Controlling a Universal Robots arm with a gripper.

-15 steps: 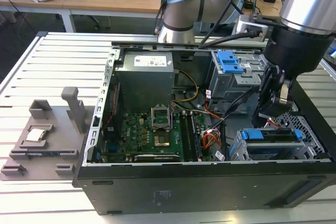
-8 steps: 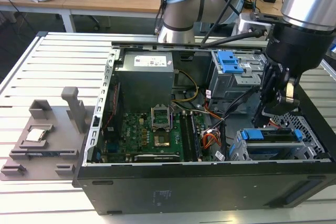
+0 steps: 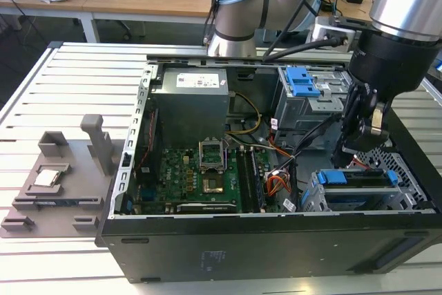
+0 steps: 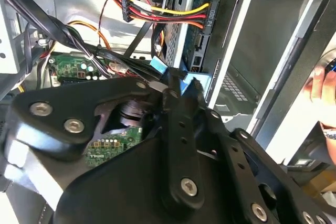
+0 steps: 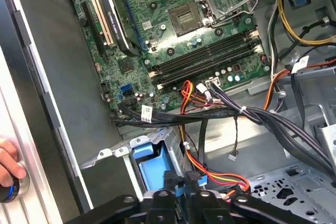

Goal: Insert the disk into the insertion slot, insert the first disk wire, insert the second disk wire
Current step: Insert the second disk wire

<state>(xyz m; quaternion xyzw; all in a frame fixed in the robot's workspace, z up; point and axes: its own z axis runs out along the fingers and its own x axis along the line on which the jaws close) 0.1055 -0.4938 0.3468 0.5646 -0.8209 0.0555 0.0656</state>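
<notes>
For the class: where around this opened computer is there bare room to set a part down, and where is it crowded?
Bare slats of the table lie between the computer case and the grey fixture. It is crowded where the gripper hangs among cables above the disk.

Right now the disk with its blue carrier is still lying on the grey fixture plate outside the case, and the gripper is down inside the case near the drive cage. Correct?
Not quite. In the exterior view the disk in its blue carrier already sits in the insertion slot inside the case, not on the grey fixture plate. The rest holds: the gripper is down inside the case by the cage.
</notes>
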